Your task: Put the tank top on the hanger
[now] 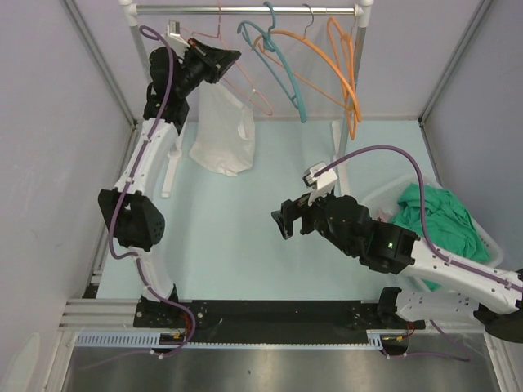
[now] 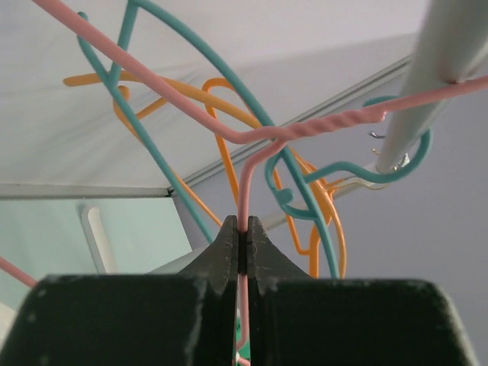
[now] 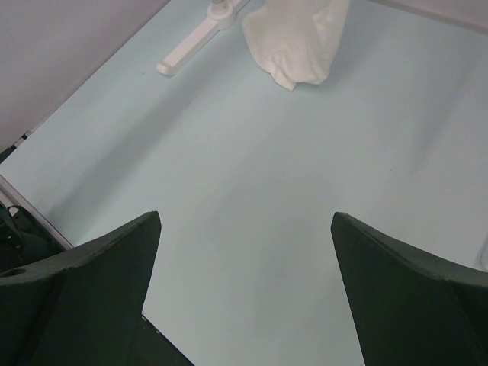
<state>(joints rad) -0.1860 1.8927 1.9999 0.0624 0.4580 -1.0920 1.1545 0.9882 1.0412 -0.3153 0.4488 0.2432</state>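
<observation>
Pale green table (image 1: 245,253) lay under the rail (image 1: 245,10), where my left gripper (image 2: 242,229) pinched the wire of the hanger (image 2: 328,126), the tank top (image 1: 222,131) hanging from it, so I judged only the release remained, while my right gripper (image 1: 282,222) stood spread and empty

The right gripper (image 3: 245,221) is hovering with its two dark fingers (image 3: 99,267) spread wide, holding nothing, over the pale blue-green table surface (image 3: 252,152). Toward the far edge, the thin white fabric tank top (image 3: 297,38) is hanging down beside a white rack foot (image 3: 194,46).
</observation>
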